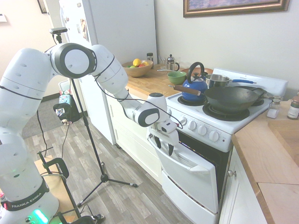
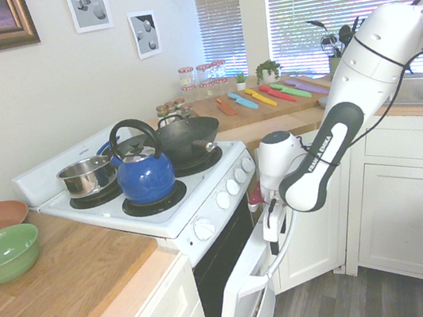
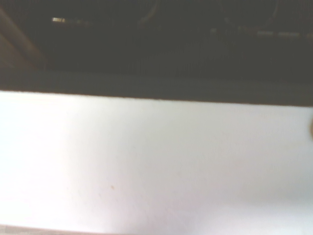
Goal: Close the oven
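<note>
the fingers [image 1: 168, 145] hang spread apart, holding nothing, at the top edge of the oven door [image 1: 194, 171] at the centre of the first exterior view, near its bar handle [image 1: 182, 156]. the oven [image 2: 207, 231] sits mid-frame, door partly open. a glancing push could slip off the edge or snag the handle, leaving it ajar.

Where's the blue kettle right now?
The blue kettle sits on a front burner of the oven, in front of the steel saucepan and beside the dark wok. In the first exterior view it shows behind the wok.
</note>
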You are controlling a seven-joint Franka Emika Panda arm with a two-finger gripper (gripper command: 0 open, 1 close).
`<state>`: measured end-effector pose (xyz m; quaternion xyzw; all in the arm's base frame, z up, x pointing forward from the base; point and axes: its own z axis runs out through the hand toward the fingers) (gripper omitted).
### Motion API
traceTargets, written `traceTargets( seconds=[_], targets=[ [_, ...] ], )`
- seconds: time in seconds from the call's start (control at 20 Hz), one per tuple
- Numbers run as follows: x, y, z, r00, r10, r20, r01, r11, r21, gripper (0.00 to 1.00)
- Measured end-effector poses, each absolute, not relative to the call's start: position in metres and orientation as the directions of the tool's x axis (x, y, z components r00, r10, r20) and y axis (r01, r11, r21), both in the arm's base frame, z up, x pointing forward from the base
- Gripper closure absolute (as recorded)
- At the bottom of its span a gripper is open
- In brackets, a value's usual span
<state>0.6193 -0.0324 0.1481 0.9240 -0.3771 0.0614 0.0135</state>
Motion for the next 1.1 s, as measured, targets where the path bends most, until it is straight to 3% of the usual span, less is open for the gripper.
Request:
traceTargets(
  seconds=[0.75, 1.1],
  targets=[
    [0.649, -0.012, 0.211, 0.728, -0.663, 0.172, -0.665, -0.745, -0.056, 0.00],
    [0.588, 0.002, 0.266, 0.748, -0.661, 0.063, -0.661, -0.750, -0.014, 0.00]
  ],
)
